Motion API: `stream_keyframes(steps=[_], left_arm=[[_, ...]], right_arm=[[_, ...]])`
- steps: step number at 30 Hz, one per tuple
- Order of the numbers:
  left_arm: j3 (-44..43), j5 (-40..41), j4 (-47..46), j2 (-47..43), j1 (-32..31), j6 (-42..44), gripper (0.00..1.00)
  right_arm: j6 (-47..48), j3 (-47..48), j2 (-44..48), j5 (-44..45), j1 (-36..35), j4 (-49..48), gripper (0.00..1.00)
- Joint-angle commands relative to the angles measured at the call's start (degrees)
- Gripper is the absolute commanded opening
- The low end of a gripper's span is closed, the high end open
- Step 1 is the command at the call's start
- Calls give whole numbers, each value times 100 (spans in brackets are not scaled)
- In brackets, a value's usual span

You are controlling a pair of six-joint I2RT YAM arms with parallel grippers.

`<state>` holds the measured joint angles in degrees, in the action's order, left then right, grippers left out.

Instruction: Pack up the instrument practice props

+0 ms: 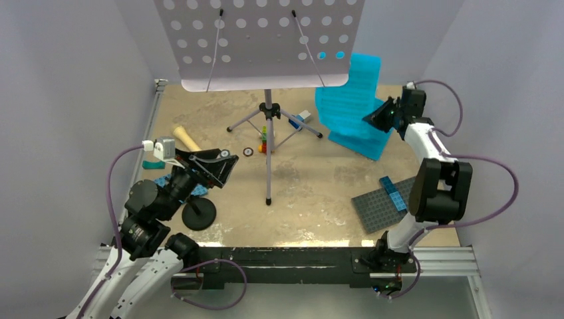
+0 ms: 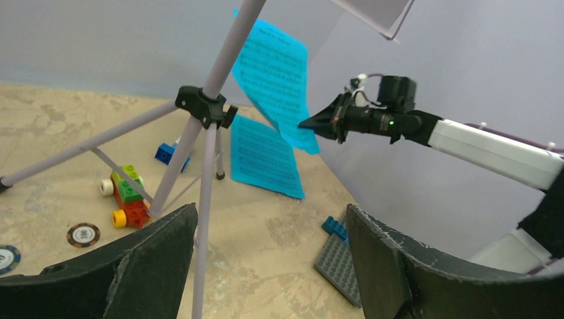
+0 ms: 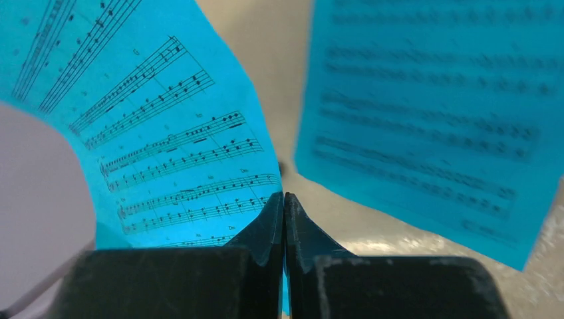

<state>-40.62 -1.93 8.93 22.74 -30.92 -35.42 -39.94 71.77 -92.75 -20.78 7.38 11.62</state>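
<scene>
The lavender hole-punched music stand [image 1: 259, 40] stands on its silver tripod [image 1: 268, 126] at the table's middle back. My right gripper [image 1: 379, 118] is shut on the edge of a teal sheet-music page [image 3: 166, 133] and holds it up off the table; the jaws [image 3: 284, 196] are pressed together on it. A second teal page [image 3: 432, 119] lies below, also seen in the left wrist view [image 2: 263, 156]. My left gripper [image 2: 269, 259] is open and empty, near a tripod leg [image 2: 203, 232]. The cream microphone [image 1: 186, 138] and the black mic stand base [image 1: 199, 214] lie at the left.
A grey baseplate [image 1: 382, 206] with a blue brick [image 1: 394, 193] lies at the right front. A blue baseplate [image 1: 163, 181] sits under my left arm. Small coloured bricks [image 1: 265, 141] and a round chip [image 1: 248, 151] lie under the tripod.
</scene>
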Motion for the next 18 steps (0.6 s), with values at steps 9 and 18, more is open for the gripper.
stream_keyframes(steps=[9,18], left_arm=[[441,-307,-193,115,-21,-588,85],[499,-214,-58,13,-28,-514,84]], right_arm=[[732,614,-1044,1087,137,1091,0],[861,717,-1314,1470,257,1242,0]])
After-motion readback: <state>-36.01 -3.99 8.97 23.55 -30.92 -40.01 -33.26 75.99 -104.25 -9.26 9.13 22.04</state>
